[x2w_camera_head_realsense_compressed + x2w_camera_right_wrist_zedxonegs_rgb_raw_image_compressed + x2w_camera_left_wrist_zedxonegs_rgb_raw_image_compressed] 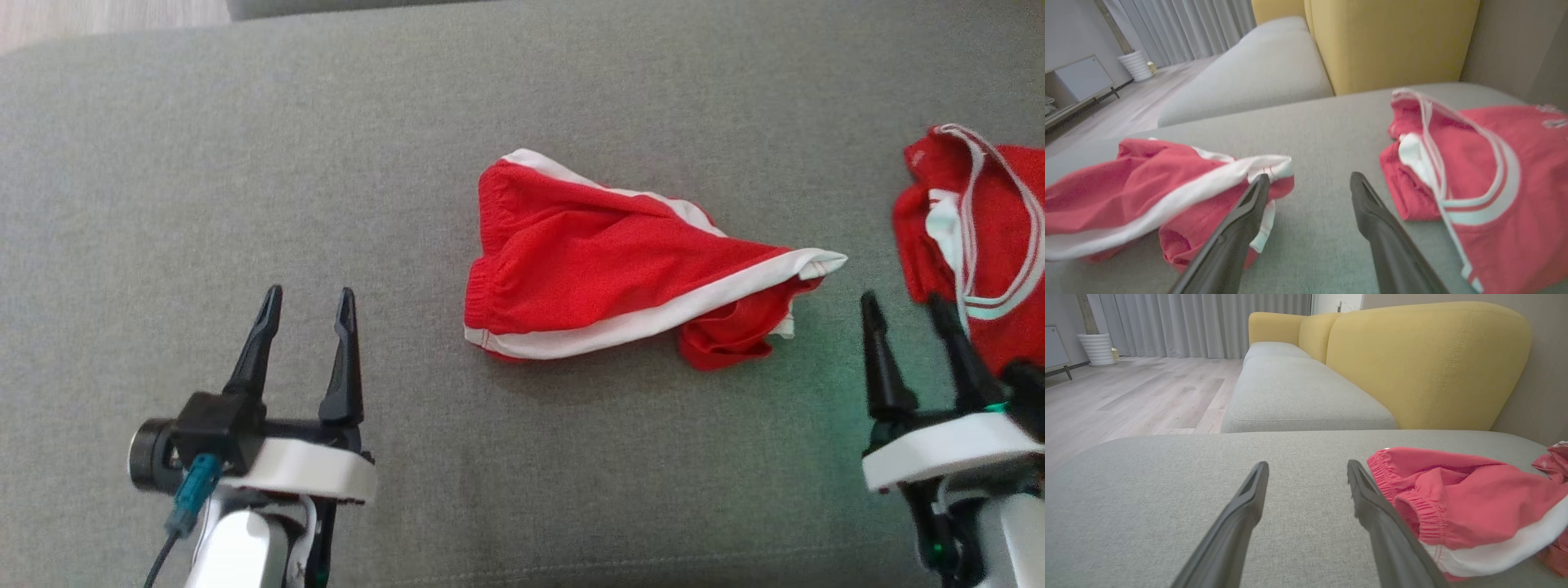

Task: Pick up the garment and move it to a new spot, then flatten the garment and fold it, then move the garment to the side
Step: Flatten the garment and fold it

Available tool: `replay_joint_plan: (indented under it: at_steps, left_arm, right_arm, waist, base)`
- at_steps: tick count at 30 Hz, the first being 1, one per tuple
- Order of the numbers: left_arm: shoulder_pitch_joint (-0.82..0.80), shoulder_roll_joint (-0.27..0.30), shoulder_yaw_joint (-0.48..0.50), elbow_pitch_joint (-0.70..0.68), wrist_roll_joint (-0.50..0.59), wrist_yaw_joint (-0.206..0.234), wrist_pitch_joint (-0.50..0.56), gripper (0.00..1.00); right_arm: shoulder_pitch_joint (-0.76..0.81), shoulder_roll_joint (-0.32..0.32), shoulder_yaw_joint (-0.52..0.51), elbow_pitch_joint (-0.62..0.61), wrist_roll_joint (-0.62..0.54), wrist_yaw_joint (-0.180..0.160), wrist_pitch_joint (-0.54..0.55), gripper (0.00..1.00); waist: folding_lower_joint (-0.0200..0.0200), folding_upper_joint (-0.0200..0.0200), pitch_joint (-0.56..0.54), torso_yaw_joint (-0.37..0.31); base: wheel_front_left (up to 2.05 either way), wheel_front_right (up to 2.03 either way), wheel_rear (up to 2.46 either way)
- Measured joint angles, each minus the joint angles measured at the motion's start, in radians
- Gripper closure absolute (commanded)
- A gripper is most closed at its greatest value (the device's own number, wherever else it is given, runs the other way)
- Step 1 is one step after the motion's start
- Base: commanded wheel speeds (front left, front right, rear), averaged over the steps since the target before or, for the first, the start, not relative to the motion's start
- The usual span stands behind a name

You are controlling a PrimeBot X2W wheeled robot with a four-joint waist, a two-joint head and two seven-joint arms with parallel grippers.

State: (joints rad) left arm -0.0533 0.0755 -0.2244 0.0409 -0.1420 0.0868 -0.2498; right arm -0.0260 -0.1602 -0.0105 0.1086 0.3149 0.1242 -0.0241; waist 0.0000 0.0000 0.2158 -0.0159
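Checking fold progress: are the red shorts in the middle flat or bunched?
Bunched: the shorts lie crumpled, with fabric wadded under their right end and uneven edges.

Left gripper (310, 294) at lower left of head view, jaws spread, fingers pointing up. Right gripper (902, 299) at lower right, jaws spread, fingers leaning slightly left. White wrists.

Left gripper (310, 291) and right gripper (903, 298) are each built with two long, dark, tapered fingers on a white curved wrist plate (314, 469). A black cylindrical camera (153, 456), teal connector (196, 483) and dark cable (163, 557) are fitted at the left wrist. A green light (994, 406) is seen at the right wrist.
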Motion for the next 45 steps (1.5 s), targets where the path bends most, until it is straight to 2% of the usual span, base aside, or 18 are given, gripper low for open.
replay_joint_plan:
  at_steps: [5,9,19,34,36,41,45]
  left_arm:
    - [0.029,0.002,0.01,0.0,0.0,0.002,0.0,0.0]
    - [0.044,0.007,0.009,0.0,0.01,0.002,0.0,0.0]
    - [0.098,0.017,-0.001,0.002,0.016,0.01,0.008,0.0]
    - [0.092,0.02,-0.031,-0.001,0.016,0.009,0.012,0.0]
    - [0.076,0.02,-0.056,0.002,0.016,-0.008,0.022,0.0]
    - [-0.036,0.004,-0.146,0.079,-0.021,-0.094,0.087,0.0]
    - [-0.106,-0.01,-0.168,0.188,-0.065,-0.123,0.137,0.0]
  right_arm:
    - [0.012,0.035,-0.026,-0.147,-0.094,0.0,-0.033,0.0]
    - [0.015,0.056,-0.011,-0.2,-0.143,0.0,-0.031,0.0]
    - [0.095,0.083,0.01,-0.229,-0.161,0.0,-0.009,0.0]
    - [0.098,0.089,0.013,-0.239,-0.15,0.0,0.002,0.0]
    - [0.097,0.09,0.013,-0.241,-0.147,0.0,0.002,0.0]
    - [0.09,0.091,0.021,-0.241,-0.138,0.0,0.003,0.0]
    - [0.066,0.095,0.041,-0.227,-0.129,0.0,0.007,0.0]
  waist:
    - [0.0,0.0,-0.036,-0.011]
    - [0.0,0.0,-0.065,-0.015]
    - [0.0,0.0,-0.105,-0.027]
    - [0.0,0.0,-0.087,-0.022]
    - [0.0,0.0,-0.08,-0.022]
    - [0.0,0.0,-0.047,-0.025]
    - [0.0,0.0,-0.022,-0.046]
  base:
    - [0.0,0.0,0.0]
    - [0.0,0.0,0.0]
    - [0.0,0.0,0.0]
    - [0.0,0.0,0.0]
    - [0.0,0.0,0.0]
    - [0.0,0.0,0.0]
    - [0.0,0.0,0.0]
